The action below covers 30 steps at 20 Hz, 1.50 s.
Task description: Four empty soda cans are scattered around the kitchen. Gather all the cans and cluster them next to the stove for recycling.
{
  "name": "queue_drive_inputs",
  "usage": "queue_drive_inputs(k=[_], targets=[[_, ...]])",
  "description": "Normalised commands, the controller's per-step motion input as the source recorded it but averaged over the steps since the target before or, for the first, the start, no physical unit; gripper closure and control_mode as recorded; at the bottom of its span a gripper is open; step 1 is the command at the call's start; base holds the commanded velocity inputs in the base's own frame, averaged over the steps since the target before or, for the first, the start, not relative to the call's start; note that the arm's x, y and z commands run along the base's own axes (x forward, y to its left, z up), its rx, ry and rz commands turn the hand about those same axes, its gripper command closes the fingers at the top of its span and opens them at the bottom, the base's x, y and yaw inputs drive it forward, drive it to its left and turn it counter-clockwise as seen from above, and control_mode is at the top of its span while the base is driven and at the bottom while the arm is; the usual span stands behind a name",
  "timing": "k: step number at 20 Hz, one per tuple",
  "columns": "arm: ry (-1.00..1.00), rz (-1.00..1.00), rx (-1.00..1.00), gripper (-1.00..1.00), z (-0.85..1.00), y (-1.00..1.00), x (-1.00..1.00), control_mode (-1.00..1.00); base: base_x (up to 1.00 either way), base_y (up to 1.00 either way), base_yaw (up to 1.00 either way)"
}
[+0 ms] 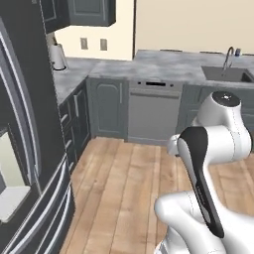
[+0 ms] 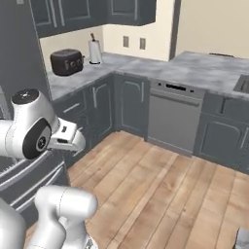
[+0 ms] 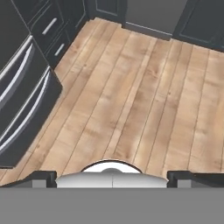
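Since nothing sits between them, the gripper (image 3: 113,178) fingers stand wide apart and empty, aimed down at bare floor (image 3: 131,96): warm wood planks, matte, visible grain. Beside it on one side is the fridge (image 3: 22,96), tall, dark, glossy, with long curved steel handles. Past that are dark grey drawers (image 3: 48,26) with slim bar pulls and panelled cabinet doors. The dishwasher (image 1: 154,111) is a flat grey steel front set under the counter (image 1: 163,64), which is mottled grey stone wrapping the corner. On the counter are a rounded dark toaster (image 2: 67,62) and a white paper towel roll (image 2: 95,51), upright, near each other. Far right are a recessed sink (image 1: 228,74) and a thin arched faucet (image 1: 228,57).

Just beside the faucet stands a tiny blue upright thing, probably a soda can (image 1: 238,51); it is too small to be sure. Where the stove lies I cannot tell.

Handling guess: an empty can is very light, thin-walled, smooth and a bit slippery, dents if squeezed hard and tips easily. Take it mid-body, fingers across the round wall, with gentle closure, and keep it upright.
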Motion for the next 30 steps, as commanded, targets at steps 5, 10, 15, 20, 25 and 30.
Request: queue_drive_inputs(k=[5, 10, 15, 20, 25, 30], targets=[[0.0, 0.0, 0.0, -1.0, 0.0, 0.0, 0.0, 1.0, 0.08, 0.1, -0.48], [0.0, 0.0, 0.0, -1.0, 0.0, 0.0, 0.0, 1.0, 0.0, 0.06, -0.5], [0.0, 0.0, 0.0, -1.0, 0.0, 0.0, 0.0, 1.0, 0.06, 0.11, -0.48], [0.0, 0.0, 0.0, -1.0, 0.0, 0.0, 0.0, 1.0, 0.53, 0.41, -0.32], [0.0, 0.0, 0.0, -1.0, 0.0, 0.0, 0.0, 1.0, 0.7, 0.46, -0.25], [0.0, 0.0, 0.0, -1.0, 0.0, 0.0, 0.0, 1.0, 0.7, 0.34, -0.24]])
